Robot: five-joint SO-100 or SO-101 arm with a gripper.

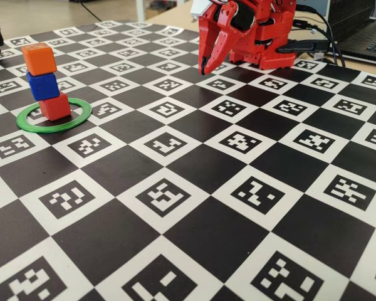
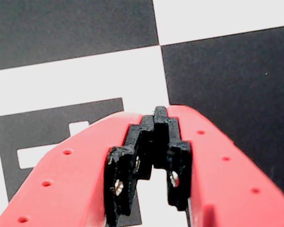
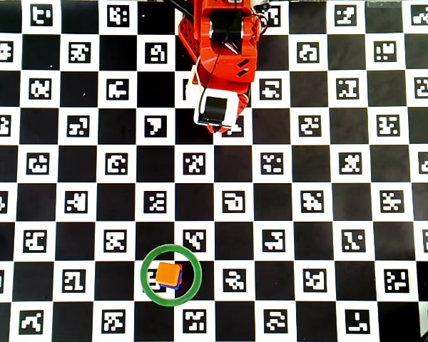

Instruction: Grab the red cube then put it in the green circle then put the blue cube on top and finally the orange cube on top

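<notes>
My gripper is pinched closed on nothing: in the wrist view the black pads meet at the tips, with only checkerboard beneath them. I judge that fits the task, since nothing seems left to carry. In the fixed view my gripper points down just above the board, close in front of my own base, with the arm folded back over itself in what looks like a rest pose; from overhead the arm shows as a compact red block at the top edge. Well apart from me stands the stack. The red cube sits inside the green ring, a little toward its back rim, so the base is on target. The blue cube rests on it, turned slightly and shifted left in the fixed view, and the orange cube tops it, again a bit skewed. From overhead only the orange cube shows plainly, with a sliver of blue at its edge, inside the ring. The tower leans in steps but stands, so I judge the job done.
</notes>
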